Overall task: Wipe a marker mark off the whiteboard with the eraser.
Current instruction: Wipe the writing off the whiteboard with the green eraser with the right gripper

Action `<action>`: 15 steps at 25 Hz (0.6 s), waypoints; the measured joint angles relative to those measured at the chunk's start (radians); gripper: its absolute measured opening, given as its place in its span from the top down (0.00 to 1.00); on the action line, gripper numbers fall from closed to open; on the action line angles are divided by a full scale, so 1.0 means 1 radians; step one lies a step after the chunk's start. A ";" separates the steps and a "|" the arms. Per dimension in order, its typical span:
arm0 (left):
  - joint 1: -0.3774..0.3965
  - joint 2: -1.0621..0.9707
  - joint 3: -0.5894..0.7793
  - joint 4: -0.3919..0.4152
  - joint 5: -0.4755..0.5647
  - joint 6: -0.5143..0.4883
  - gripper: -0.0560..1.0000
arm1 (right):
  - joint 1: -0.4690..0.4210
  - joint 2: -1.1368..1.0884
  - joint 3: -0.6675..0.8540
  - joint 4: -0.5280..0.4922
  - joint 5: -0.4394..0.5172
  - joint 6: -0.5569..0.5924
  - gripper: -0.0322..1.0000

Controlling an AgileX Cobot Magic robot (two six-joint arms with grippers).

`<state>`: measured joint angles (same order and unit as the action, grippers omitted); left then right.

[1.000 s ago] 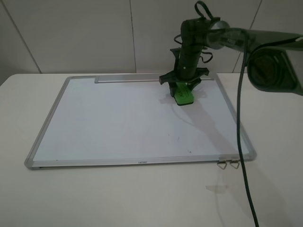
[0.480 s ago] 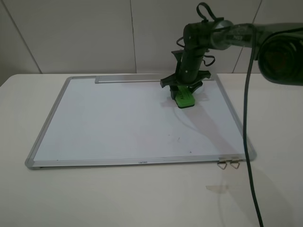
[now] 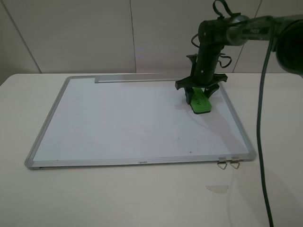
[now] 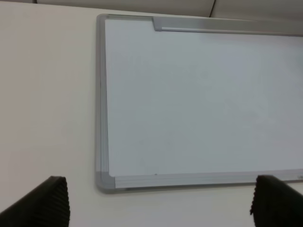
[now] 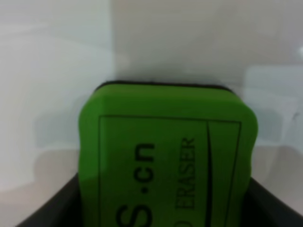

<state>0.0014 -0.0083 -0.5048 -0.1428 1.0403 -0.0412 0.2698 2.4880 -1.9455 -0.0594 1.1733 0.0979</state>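
The whiteboard [image 3: 118, 118] lies flat on the table, silver-framed. My right gripper [image 3: 200, 94] is shut on the green eraser [image 3: 200, 102], which it holds tilted at the board's far right part, near the right frame. The right wrist view is filled by the eraser [image 5: 168, 156], its dark lettering showing, with the board surface [image 5: 57, 71] behind it. No dark squiggle of a marker mark shows in any view; only tiny grey specks sit near the front edge. In the left wrist view my left gripper [image 4: 163, 205] is open above the table near the whiteboard [image 4: 199, 94], at its near left corner.
A tray strip [image 3: 137, 79] runs along the board's far edge. Two metal clips [image 3: 228, 164] stick out at the near right corner. A pale scrap [image 3: 217, 188] lies on the table in front. The right arm's black cable [image 3: 262, 142] hangs down on the right.
The right gripper has carried the eraser rightward across the far part of the board, closer to the right frame. The board itself has stayed still.
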 joint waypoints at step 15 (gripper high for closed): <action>0.000 0.000 0.000 0.000 0.000 0.000 0.21 | -0.114 -0.038 0.090 -0.001 0.042 -0.008 0.39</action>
<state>0.0014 -0.0083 -0.5048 -0.1428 1.0402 -0.0412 0.1557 2.4500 -1.8555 -0.0600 1.2149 0.0904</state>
